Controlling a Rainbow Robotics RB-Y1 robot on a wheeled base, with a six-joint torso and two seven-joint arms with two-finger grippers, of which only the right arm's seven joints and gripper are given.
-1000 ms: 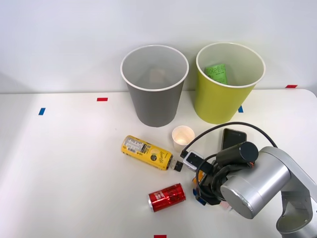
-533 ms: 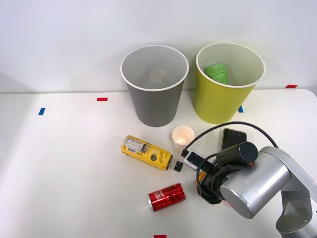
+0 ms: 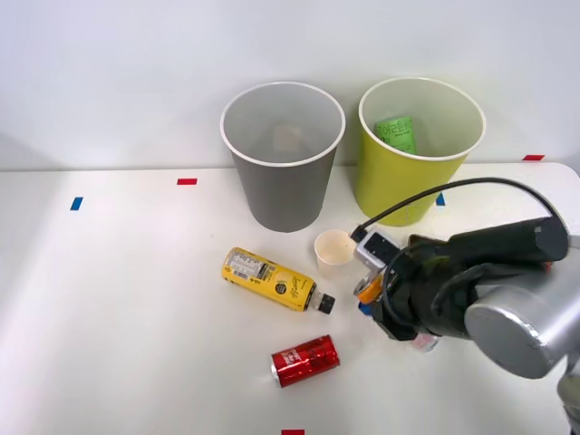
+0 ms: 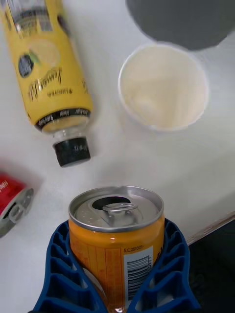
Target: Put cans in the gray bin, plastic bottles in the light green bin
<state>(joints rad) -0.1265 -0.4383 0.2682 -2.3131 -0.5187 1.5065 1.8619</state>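
My right gripper: fingers clamped on orange can, opened top up | probably lifted off table | white cup near.

— Looking glossy: orange can, brushed metal lid; ribbed blue plastic fingers gripping it.
— Showing matt paper on white cup; shining smooth on yellow plastic bottle and red can.
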